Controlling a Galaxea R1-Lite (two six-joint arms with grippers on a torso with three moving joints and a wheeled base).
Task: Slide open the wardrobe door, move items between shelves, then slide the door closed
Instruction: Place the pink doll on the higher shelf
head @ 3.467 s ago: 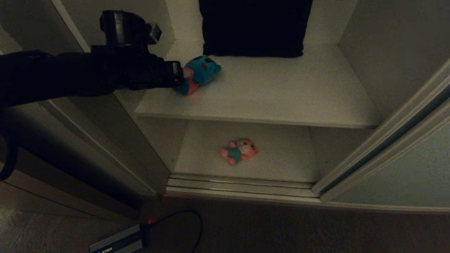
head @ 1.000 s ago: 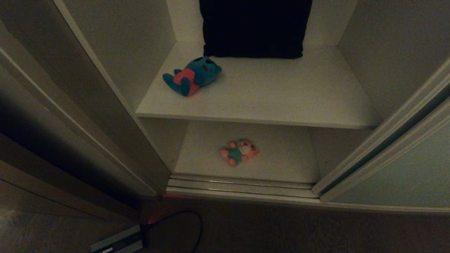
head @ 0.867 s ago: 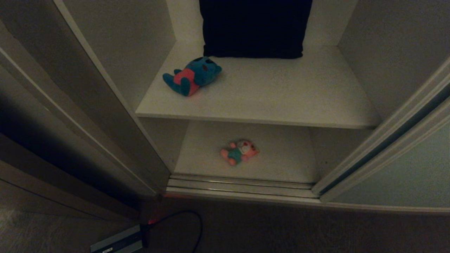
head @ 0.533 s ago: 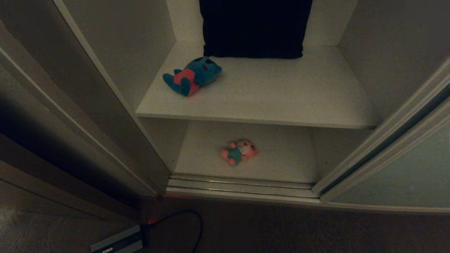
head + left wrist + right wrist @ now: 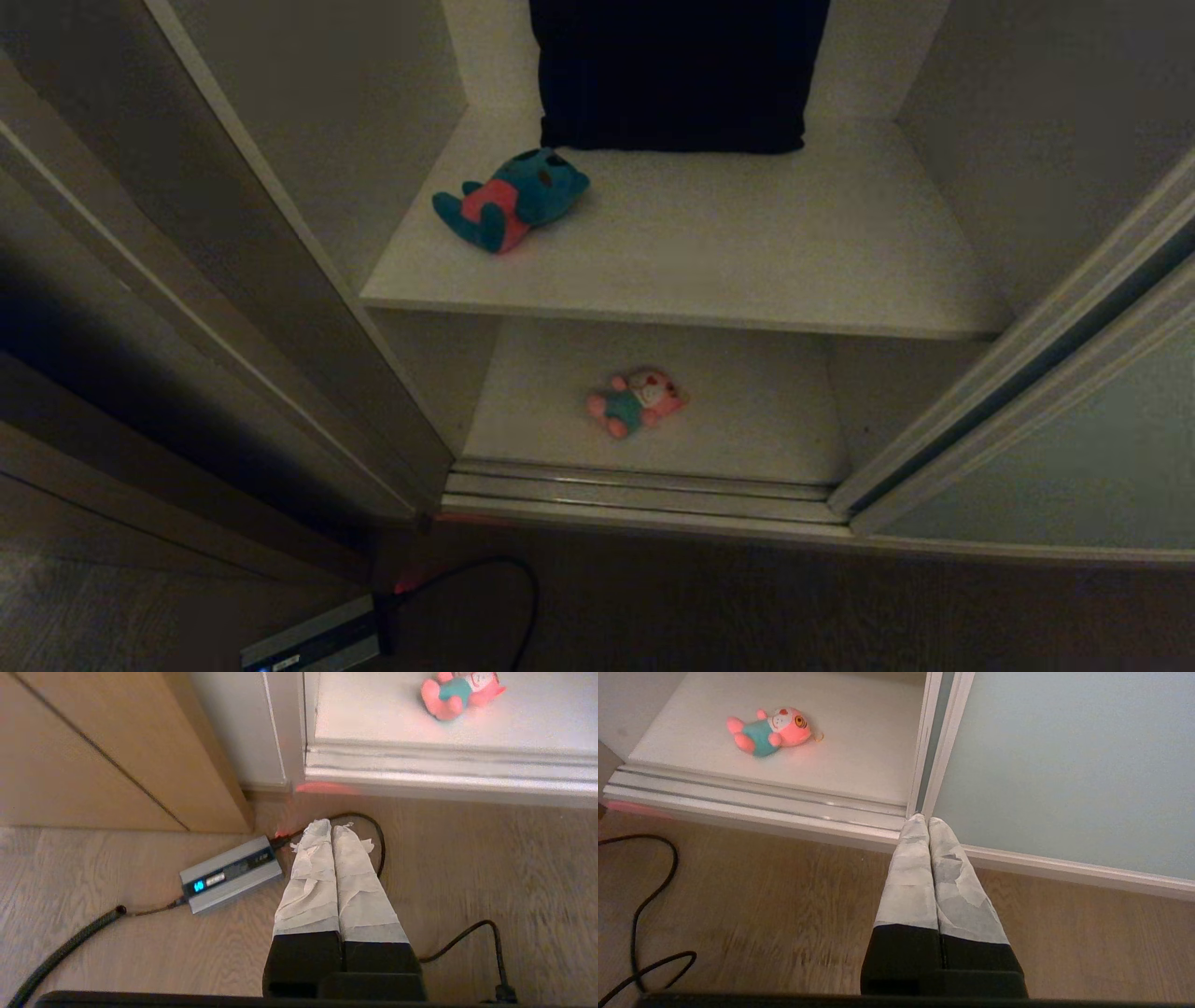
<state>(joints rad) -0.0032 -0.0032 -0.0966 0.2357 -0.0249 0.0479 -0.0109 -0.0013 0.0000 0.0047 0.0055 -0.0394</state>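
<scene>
Wardrobe interior, seen from above with the door slid aside. Teal-blue plush toy with red belly (image 5: 511, 200) lying on its back at the near-left part of the upper white flat shelf (image 5: 747, 252), just in front of the black cushion (image 5: 674, 75) propped at the far wall. Pink plush toy in teal outfit with white face (image 5: 637, 402) lying near the middle of the lower white shelf (image 5: 766, 420), behind the pale metal floor track (image 5: 635, 495). Matte grey-green sliding wardrobe door with thin pale frame (image 5: 1055, 467) pushed to the right, leaving the opening clear.

Left gripper (image 5: 332, 828) with tape-wrapped fingers pressed together, empty, drawn back high over the wooden floor (image 5: 490, 868), well short of a grey box-shaped power adapter (image 5: 231, 874) and its black cable (image 5: 378, 840); pink toy well apart, farther in and to the right. Right gripper (image 5: 922, 820) likewise closed and empty, tips over the floor well short of the track at the near edge of the sliding door; pink toy well apart to the left on the lower shelf.

Compared with several seconds earlier: left arm no longer reaching to the blue toy on the upper shelf, now out of the head view; blue toy freed, both toys unmoved over the last second.
</scene>
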